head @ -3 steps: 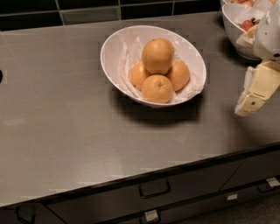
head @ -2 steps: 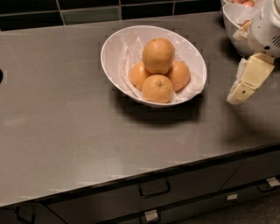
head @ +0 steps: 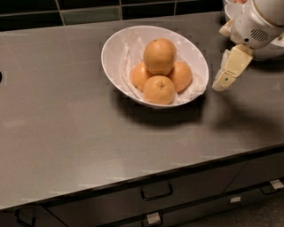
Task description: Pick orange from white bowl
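Nearest to the camera is a row of dark cabinet drawers with a black metal handle (head: 156, 191), under the edge of a flat grey countertop (head: 66, 115).

In the middle of this countertop stands the wide, oval, glossy white bowl (head: 106, 53), lined with crinkled white paper (head: 129, 52). The paper probably serves to cushion the fruit and stop it from rolling. Three smaller, deep-orange fruits (head: 159, 89) lie close together on the bottom and touch each other. The large, round, dull yellowish orange with dimpled skin (head: 159, 56) rests on top of them, in the hollow between the three. So it is the highest thing in the bowl and nothing covers it, which in my judgement makes it easy to reach from above.

To the right of the bowl, just beside its rim but not touching it, hangs the robot's cream-coloured two-finger gripper (head: 229, 72), pointing down and left toward the countertop. It holds nothing, and it is fully open. It is apart from the orange, so the grasp is not yet begun.

Behind the arm, a second white bowl (head: 227, 11) is mostly hidden. At the back is a dark tiled wall (head: 88, 15).
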You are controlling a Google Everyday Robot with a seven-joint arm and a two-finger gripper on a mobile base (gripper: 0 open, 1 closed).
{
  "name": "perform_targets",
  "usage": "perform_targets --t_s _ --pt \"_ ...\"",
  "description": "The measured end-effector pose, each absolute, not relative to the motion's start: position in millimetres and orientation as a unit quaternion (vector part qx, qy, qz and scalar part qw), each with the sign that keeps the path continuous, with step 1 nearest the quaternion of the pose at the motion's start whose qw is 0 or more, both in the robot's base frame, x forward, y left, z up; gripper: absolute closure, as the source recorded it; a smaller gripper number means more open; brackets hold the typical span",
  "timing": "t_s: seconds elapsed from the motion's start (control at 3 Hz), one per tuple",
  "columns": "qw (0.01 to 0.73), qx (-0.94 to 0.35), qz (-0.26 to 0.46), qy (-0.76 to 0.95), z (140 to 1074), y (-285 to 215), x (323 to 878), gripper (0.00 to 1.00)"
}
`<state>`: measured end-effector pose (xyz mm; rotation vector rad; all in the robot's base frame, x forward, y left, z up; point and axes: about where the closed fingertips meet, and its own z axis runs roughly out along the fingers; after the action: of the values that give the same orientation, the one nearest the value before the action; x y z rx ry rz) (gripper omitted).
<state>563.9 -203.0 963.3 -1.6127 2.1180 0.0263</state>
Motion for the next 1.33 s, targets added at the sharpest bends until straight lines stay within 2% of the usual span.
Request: perform_targets --t_s 0.67,1.33 --pt "0.241 -0.602 0.004 0.761 969.9 -190.2 581.4 0.00" --pt "0.238 -0.654 -0.003 0.718 985.2 -146.2 613.4 0.00"
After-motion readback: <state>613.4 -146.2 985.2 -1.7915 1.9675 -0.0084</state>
